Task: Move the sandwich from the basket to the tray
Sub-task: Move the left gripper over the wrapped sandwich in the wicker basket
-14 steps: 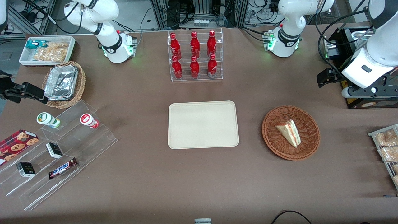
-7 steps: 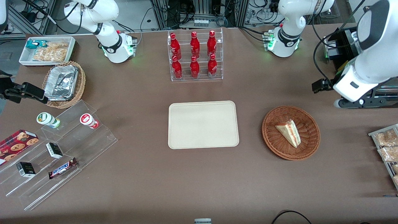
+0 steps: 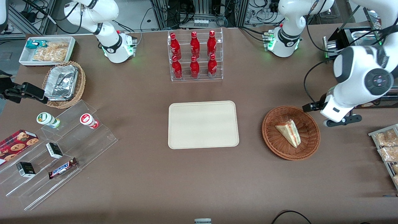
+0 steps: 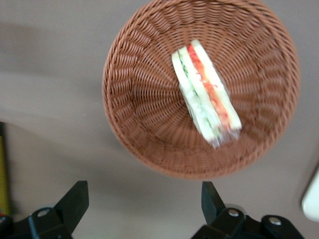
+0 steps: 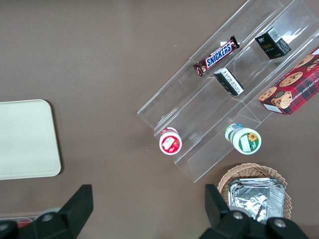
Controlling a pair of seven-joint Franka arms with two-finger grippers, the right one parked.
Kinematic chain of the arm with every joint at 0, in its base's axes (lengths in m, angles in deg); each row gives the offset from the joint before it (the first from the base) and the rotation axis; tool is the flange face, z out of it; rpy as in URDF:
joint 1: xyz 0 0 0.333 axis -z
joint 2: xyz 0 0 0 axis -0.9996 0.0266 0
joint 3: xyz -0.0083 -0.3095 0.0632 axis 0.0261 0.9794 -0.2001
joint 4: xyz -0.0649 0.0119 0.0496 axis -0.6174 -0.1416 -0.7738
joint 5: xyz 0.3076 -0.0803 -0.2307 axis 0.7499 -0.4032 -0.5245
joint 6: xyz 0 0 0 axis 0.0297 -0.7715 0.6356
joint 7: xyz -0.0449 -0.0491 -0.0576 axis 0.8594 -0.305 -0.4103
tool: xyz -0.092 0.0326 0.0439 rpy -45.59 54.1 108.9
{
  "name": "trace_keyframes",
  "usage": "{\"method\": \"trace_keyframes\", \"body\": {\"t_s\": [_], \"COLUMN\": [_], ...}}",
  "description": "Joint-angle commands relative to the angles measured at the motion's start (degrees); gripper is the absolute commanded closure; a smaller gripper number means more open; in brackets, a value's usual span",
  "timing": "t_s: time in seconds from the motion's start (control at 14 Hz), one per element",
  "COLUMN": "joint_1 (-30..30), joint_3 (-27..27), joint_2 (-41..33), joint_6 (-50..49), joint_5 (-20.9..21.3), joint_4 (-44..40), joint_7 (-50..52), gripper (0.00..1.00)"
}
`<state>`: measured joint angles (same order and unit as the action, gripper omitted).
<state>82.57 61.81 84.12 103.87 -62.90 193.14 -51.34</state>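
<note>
The gripper has swung in beside the basket, jaws wide and empty; the sandwich awaits pickup.

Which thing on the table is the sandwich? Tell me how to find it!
Find the flat cream tray in the middle of the table, then the round reddish-brown wicker basket beside it, toward the working arm's end. The sandwich lies inside: a pale triangle with red and green stripes. The open pincer hovers high up beside the basket.

Triangular sandwich lying in brown wicker basket; cream tray beside, apart
</note>
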Motion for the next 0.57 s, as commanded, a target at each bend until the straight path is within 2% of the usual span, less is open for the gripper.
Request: {"method": "trace_keyframes", "body": {"t_s": [0.0, 0.29, 0.5], "joint_1": [0.5, 2.8, 3.8], "joint_3": [0.3, 0.3, 0.3], "joint_2": [1.6, 5.2, 7.5], "joint_6": [4.3, 8.4, 8.9], "joint_5": [0.3, 0.5, -0.1], "joint_4": [1.1, 1.1, 1.1], "joint_7": [10.1, 20.0, 21.0], "gripper": [0.0, 0.0, 0.0]}}
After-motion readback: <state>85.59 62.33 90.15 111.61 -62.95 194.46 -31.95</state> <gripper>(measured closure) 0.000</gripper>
